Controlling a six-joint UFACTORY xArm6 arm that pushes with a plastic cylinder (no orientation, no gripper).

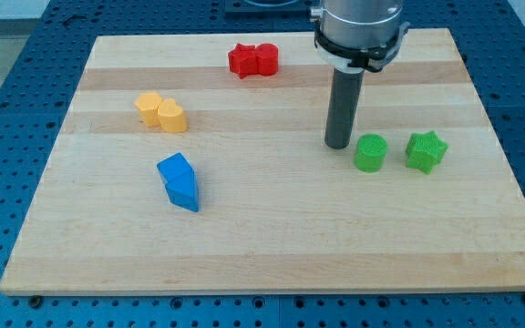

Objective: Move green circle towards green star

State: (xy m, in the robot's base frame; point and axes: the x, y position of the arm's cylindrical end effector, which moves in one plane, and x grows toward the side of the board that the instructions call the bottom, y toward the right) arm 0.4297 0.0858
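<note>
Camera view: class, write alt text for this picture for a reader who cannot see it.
My tip rests on a wooden board, just left of the green circle, with the green star a small gap further right. Two red blocks sit near the top, two yellow blocks at upper left, two blue blocks below them.

The wooden board lies on a blue perforated bench. Taking the green circle as landmark: the green star sits just beside it toward the view's right, apart from it. My tip rests on the board just left of the circle. Two red blocks touch each other up and left of it. Two yellow blocks lie far left, and two blue blocks left and lower.
</note>
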